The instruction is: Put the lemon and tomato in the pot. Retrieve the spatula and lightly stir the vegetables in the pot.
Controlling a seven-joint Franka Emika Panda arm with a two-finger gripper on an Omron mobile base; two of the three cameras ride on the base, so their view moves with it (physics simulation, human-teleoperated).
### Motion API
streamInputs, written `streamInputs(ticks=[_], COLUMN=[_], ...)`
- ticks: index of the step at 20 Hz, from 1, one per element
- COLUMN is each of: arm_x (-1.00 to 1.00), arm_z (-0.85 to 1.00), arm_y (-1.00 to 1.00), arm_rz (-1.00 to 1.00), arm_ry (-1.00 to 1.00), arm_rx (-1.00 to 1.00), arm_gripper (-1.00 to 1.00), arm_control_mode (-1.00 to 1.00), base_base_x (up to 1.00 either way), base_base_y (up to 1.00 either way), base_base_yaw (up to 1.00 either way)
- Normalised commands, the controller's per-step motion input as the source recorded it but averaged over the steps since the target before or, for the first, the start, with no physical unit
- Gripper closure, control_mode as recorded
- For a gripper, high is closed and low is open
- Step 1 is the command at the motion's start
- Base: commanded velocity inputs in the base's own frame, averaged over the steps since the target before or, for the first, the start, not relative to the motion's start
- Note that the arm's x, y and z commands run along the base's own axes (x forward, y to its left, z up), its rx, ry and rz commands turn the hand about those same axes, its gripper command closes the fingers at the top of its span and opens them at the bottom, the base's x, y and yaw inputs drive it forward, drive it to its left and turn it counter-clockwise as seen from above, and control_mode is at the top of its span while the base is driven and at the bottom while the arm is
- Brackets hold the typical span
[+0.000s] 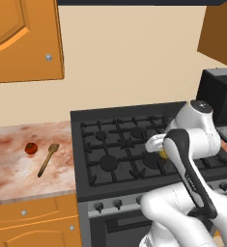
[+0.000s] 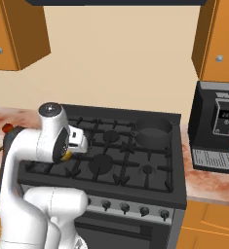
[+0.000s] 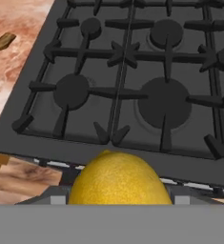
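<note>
Filling the bottom centre of the hand view, the lemon [image 3: 119, 178] sat right at the fingers, which showed on either side of the fruit; the fingers stood fairly wide and appeared closed on the lemon, which hung above the front edge of the stove [image 3: 132, 95]. From the left base view only a sliver of yellow [image 1: 162, 154] showed beneath the white hand, over the front right burners. From the right base view the same yellow patch [image 2: 67, 155] peeked out under the hand, near the stove's front left corner.

The arm rose from the base, bent sharply at the elbow and carried the gripper [image 2: 75, 146] low over the cooktop [image 2: 116, 155], the hand pointed forward and down across the grates.

The pot [image 2: 153, 132] stood on the back right burner, well apart from the lemon. On the tabletop [image 1: 18, 159] left of the stove, the tomato [image 1: 31, 148] lay just beside the spatula [image 1: 48, 159], the two not touching; the spatula's paddle head [image 3: 2, 44] also edged into the upper left of the hand view. A black coffee machine [image 2: 218, 127] stood on the tabletop right of the stove.
</note>
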Motion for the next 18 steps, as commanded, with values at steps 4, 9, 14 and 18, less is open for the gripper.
streamInputs(ticks=[4,9,14,18], arm_x=[0.53,0.73,0.58,0.40], arm_z=[0.05,0.00,0.00,-0.04], arm_y=[-1.00,-0.97,-0.76,-0.44], arm_rz=[-0.22,-0.24,-0.24,-0.18], arm_ry=[0.19,0.14,0.04,0.00], arm_rx=[0.00,0.00,-0.02,-0.03], arm_gripper=[1.00,1.00,1.00,1.00], arm_control_mode=[-1.00,-1.00,-1.00,-1.00], base_base_x=[0.00,0.00,0.00,0.00], base_base_y=[0.00,0.00,0.00,0.00], base_base_yaw=[0.00,0.00,0.00,0.00])
